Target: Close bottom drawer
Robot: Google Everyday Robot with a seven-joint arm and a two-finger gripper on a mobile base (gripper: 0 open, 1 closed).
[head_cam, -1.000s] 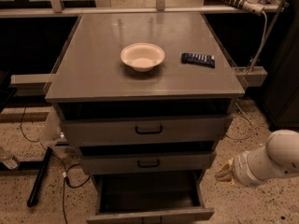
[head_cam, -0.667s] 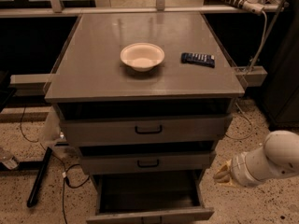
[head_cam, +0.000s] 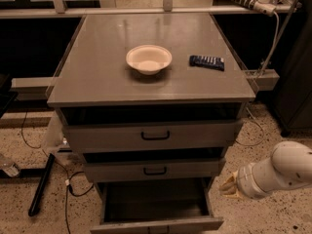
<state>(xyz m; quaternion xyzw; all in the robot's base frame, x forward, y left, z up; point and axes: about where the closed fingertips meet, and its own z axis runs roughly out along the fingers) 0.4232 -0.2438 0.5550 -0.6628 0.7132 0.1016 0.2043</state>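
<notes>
Speckled floor surrounds a grey cabinet. Its bottom drawer is pulled well out at the lower edge of the view, under the middle drawer and top drawer, which are each out a little. The gripper hangs just right of the bottom drawer, apart from it; I cannot tell whether it is wide or narrow. On top sit a bowl and a dark remote.

Grey bottom drawer, tan claw beside
</notes>
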